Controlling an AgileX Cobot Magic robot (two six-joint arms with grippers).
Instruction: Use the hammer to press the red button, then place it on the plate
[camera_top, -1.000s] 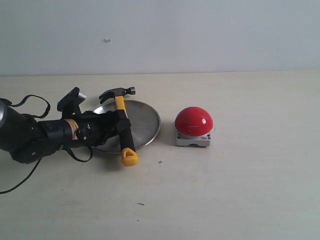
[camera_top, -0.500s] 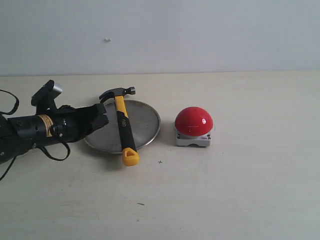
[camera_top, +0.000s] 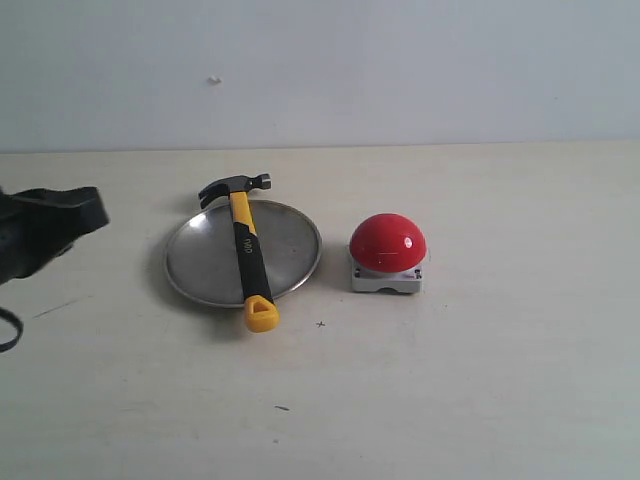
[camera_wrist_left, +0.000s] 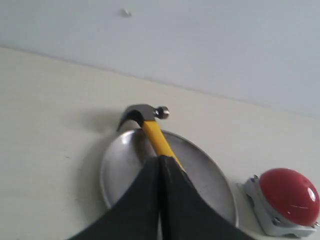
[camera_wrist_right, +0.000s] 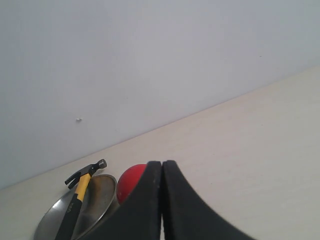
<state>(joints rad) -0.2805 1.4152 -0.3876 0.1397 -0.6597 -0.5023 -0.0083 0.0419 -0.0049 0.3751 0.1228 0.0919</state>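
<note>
The hammer (camera_top: 246, 255) lies across the round metal plate (camera_top: 205, 260), its dark head (camera_top: 233, 186) past the far rim and its yellow looped end (camera_top: 261, 315) past the near rim. To the plate's right sits the red button (camera_top: 387, 242) on its grey base. My left gripper (camera_top: 85, 210) is at the far left edge, apart from the plate, shut and empty. In the left wrist view the shut gripper (camera_wrist_left: 160, 161) points at the hammer (camera_wrist_left: 152, 130) and plate (camera_wrist_left: 120, 167), with the red button (camera_wrist_left: 287, 195) beside them. The right gripper (camera_wrist_right: 162, 165) is shut, far from the red button (camera_wrist_right: 130, 182); hammer (camera_wrist_right: 80, 187) and plate (camera_wrist_right: 97, 200) show beyond.
A pale wooden table (camera_top: 480, 380) carries everything, with a plain grey wall (camera_top: 400, 70) behind it. Small dark specks (camera_top: 320, 323) mark the tabletop near the front.
My left gripper has let go of the hammer's sleeve and drawn back leftward, off the plate to the view's edge. The hammer stays lying across the plate.
</note>
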